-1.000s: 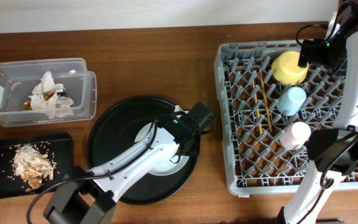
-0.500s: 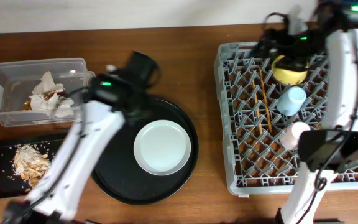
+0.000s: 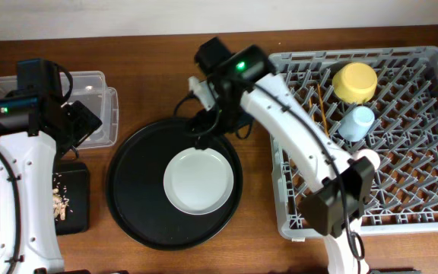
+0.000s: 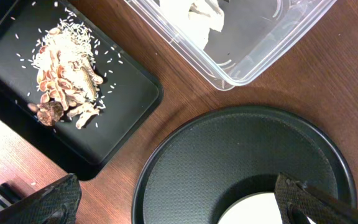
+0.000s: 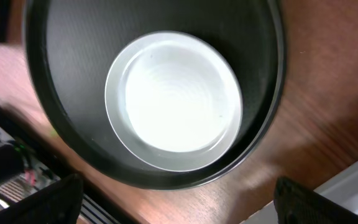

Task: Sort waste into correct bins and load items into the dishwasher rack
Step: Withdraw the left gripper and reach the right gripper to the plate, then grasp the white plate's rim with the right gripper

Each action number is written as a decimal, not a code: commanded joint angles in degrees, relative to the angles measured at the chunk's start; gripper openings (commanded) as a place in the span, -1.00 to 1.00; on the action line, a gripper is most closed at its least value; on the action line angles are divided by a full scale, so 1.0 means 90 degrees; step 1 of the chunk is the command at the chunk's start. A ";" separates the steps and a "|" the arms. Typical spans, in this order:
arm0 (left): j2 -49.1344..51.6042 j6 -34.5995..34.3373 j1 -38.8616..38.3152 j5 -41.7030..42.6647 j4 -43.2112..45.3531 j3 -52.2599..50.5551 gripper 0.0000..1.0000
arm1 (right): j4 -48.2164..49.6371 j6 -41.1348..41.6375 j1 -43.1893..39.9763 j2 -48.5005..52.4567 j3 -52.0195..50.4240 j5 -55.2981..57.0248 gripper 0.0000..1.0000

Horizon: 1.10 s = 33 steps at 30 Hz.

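The grey-white plate (image 3: 198, 180) (image 5: 174, 99) lies in the large round black tray (image 3: 139, 183). My right gripper (image 3: 220, 125) (image 5: 176, 205) hangs open over the tray's far edge, high above the plate, and holds nothing. My left gripper (image 3: 78, 122) (image 4: 179, 211) stands open and empty between the clear tub (image 3: 97, 85) (image 4: 247, 56) and the flat black tray (image 3: 73, 199) (image 4: 126, 99). Napkins (image 4: 191, 12) lie in the tub and food scraps (image 4: 67, 93) on the flat tray. The rack (image 3: 409, 167) holds the yellow bowl (image 3: 355, 81), blue cup (image 3: 356, 122), chopsticks (image 3: 322, 106) and pink cup (image 3: 368, 160), partly behind my right arm.
My right arm stretches from the rack's near-left corner across its left side to the round tray. My left arm covers much of the tub and the flat tray in the overhead view. Bare wooden table (image 3: 158, 68) lies between the tub and the rack.
My left arm swung from the plate on the round tray out to the tub, and its jaws opened. My right arm moved from the rack's back corner to above the round tray.
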 commanded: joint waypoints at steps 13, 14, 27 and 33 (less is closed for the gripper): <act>-0.0090 0.0032 0.0027 0.0138 -0.0007 0.0056 0.99 | 0.2086 0.0566 0.0415 -0.0131 -0.3286 0.1307 0.33; -0.0090 0.0032 0.0027 0.0138 -0.0007 0.0056 0.98 | 0.2152 0.0568 0.0415 -0.0131 -0.3322 0.1304 0.33; -0.0090 0.0032 0.0027 0.0138 -0.0007 0.0056 0.98 | 0.3160 0.0595 0.0408 0.0083 -0.4119 0.1190 0.10; -0.0090 0.0032 0.0027 0.0138 -0.0007 0.0056 0.99 | 0.3296 0.0597 0.0410 0.0080 -0.4413 0.1141 -0.02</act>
